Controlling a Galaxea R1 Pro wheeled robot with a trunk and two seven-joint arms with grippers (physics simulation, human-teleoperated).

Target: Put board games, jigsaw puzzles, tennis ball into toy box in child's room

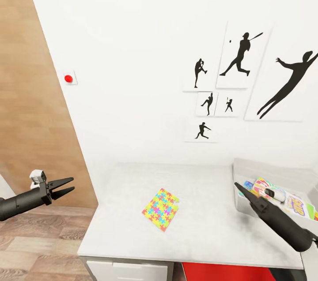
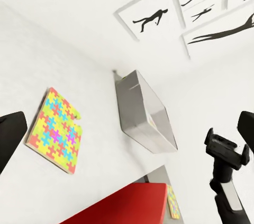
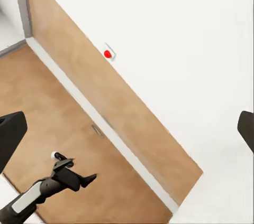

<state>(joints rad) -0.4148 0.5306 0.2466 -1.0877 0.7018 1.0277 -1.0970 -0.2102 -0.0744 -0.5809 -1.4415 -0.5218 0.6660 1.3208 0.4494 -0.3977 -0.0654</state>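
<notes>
Right tool (image 1: 237, 186) nearest, low over the table's right end, its tip by the near-left corner of the toy box (image 1: 240, 168); its two fingers read as one dark point in the head view, so cannot tell if parted or closed. Nothing seen in it.

Left tool (image 1: 68, 187) off the table's left edge, above the wood floor (image 1: 35, 245); fingers parted, holding nothing.

Table (image 1: 128, 210): pale top against the white wall. One puzzle (image 1: 160, 208) lies flat near the middle, a little toward the front edge, apart from everything else.

Toy box sits at the right end, by the back edge. Colourful printed boxes (image 1: 269, 190) lie inside it; how many, cannot tell.

Wall: black baseball-player pictures (image 1: 240, 56) above the table, a red button (image 1: 68, 79) to the left. White drawers (image 1: 128, 271) under the front edge; something red (image 1: 221, 272) beside them.
</notes>
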